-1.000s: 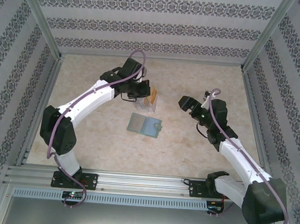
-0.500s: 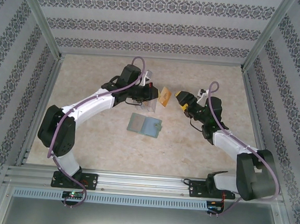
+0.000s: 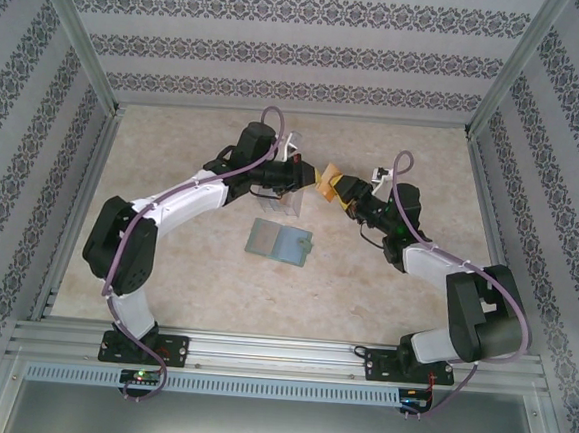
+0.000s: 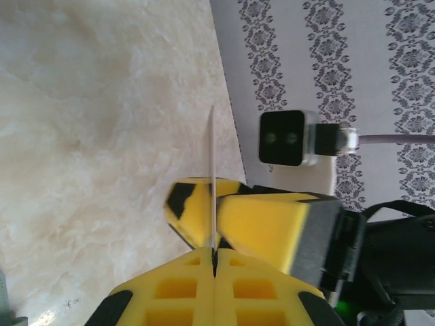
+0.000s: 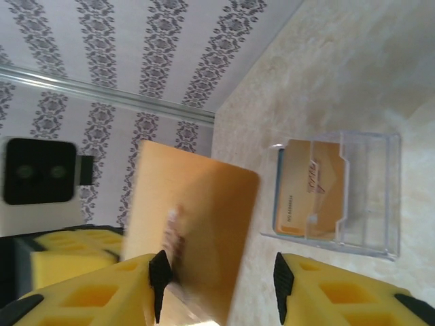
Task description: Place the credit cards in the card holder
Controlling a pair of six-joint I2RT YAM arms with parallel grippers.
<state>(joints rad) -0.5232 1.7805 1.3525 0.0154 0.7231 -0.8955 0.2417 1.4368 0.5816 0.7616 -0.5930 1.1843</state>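
Left gripper [image 4: 214,266]: clenched on one credit card [image 4: 212,163]. In the left wrist view the card is seen edge-on, a thin line rising from the closed fingertips at bottom centre of the frame. It is held in the air, clear of the table [image 3: 196,259].

Right gripper [image 5: 217,282]: jaws apart, straddling the free end of the same card. In the right wrist view the card's orange face sits at centre left of the frame, lying against the lower-left finger. A clear gap separates it from the lower-right finger [image 5: 340,292], so the card is not clamped on this side.

Top view: the two grippers meet nose to nose just above frame centre, with the orange card between them.

Card box [image 5: 370,197]: clear plastic, lying on the table at the right of the right wrist frame. A second card [image 5: 306,190], also orange, is inside it. In the top view the box sits just below the left gripper.

Card holder: sage green, flat on the table near frame centre, just below the box. Contact with the box cannot be judged.
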